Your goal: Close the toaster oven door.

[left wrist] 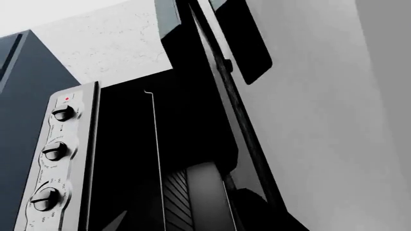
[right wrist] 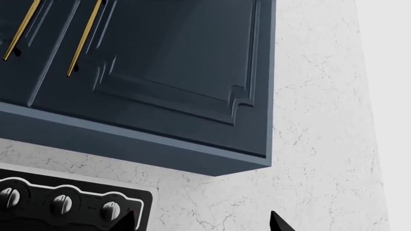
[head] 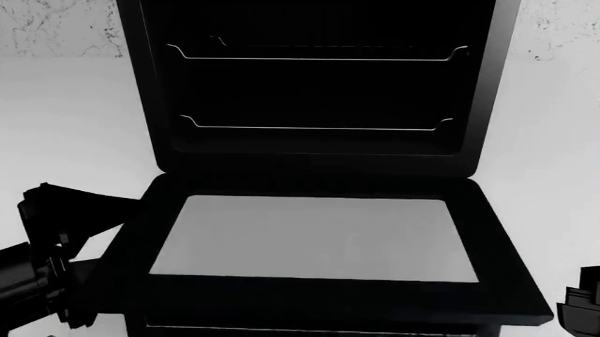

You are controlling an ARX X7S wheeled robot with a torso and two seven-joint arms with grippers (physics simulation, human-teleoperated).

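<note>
Plainly the toaster oven door (head: 314,242) hangs fully open, lying flat in front of the toaster oven (head: 314,84) on the white worktop (head: 66,126). The left pincer (head: 42,281) sits low beside the door's left edge, the right pincer (head: 581,309) off its right corner; whether either is released or clenched I cannot tell. Lifting from one side could let the door slip off and drop back, or shove the whole oven rearward.

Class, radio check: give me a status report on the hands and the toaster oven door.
Left hand low beside toaster oven door, grip unclear. Right hand at frame edge, holding nothing. Door fully down; toaster oven open, racks showing. Nothing blocking the swing.
</note>
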